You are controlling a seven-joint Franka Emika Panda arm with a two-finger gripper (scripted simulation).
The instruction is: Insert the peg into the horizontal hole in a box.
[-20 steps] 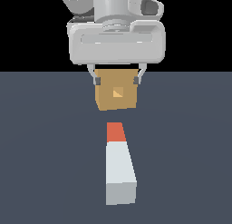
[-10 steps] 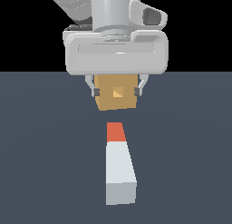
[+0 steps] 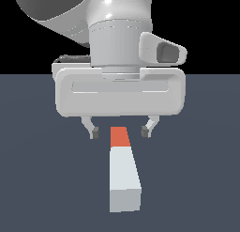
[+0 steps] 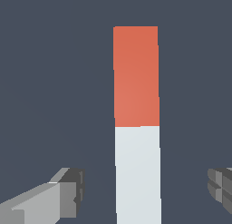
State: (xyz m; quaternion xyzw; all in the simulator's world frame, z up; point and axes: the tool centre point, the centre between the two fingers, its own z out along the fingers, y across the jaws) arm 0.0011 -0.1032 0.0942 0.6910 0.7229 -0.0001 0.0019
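Hiding the box entirely, arm body fills the exterior view, pincer (image 3: pixel 121 131) spread wide above peg (image 3: pixel 123 174), fingertips apart from it.

One peg (image 3: pixel 123 172) in view, made up of two colour sections: one orange-red, one pale grey-white. One gripper (image 3: pixel 121 131) with two fingers (image 3: pixel 95 132), jaws spread apart to either side of the peg. One dark floor surface (image 3: pixel 37 170) beneath.
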